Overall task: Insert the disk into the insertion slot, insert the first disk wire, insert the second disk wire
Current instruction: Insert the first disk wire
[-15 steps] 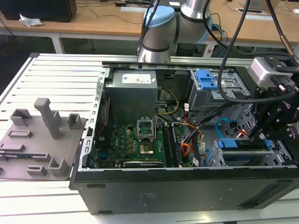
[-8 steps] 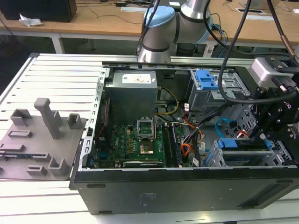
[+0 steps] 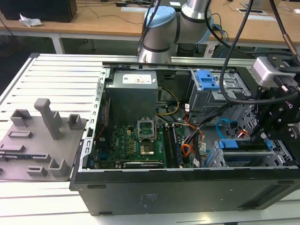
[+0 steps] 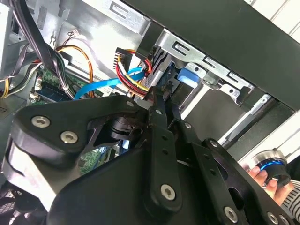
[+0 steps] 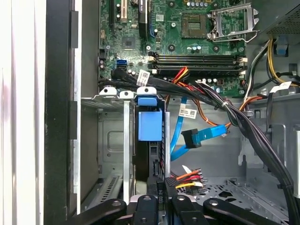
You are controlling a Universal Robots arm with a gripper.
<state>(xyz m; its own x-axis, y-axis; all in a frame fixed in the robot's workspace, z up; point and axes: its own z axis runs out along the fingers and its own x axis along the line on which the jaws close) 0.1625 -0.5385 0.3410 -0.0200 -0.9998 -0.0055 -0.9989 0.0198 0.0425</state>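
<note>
disk (image 5: 150,125) on edge in insertion slot (image 5: 125,140), long axis toward motherboard (image 5: 187,37) | hand (image 5: 161,196) clamps first disk wire (image 5: 187,177)

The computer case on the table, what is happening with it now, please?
A robot arm works inside the open computer case. The disk, in its blue carrier, sits in the insertion slot. The pincer is shut on the plug of the first disk wire, the red, yellow and black bundle, at the disk's end. The light-blue second disk wire hangs beside it with its plug free.
</note>
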